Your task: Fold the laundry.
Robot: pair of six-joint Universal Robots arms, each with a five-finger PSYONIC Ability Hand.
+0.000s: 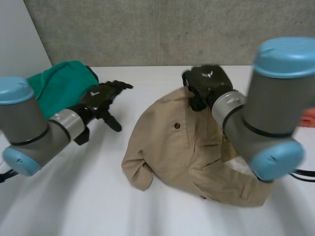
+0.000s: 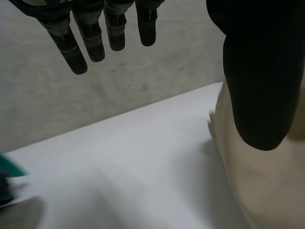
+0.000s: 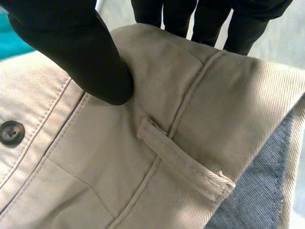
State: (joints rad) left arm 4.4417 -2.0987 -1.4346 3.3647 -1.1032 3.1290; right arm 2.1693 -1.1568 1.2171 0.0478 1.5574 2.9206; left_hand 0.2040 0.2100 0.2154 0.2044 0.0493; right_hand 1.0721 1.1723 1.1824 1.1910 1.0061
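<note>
Concrete wall behind; white table (image 1: 98,196) carries khaki trousers (image 1: 172,147) at centre-right. Right hand (image 1: 209,81) pinches the waistband (image 3: 200,76) beside a belt loop (image 3: 181,162), thumb against fingers. Left hand (image 1: 101,96) hovers beside the trousers, fingers straight, holding nothing. The twill is likely soft, light and limp; grip it at the waistband or seams.

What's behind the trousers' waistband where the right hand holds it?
Fingers of the right hand go behind the tan trousers, thumb in front, pinching. Grey lining shows beside them. The fingertips are covered by cloth.
</note>
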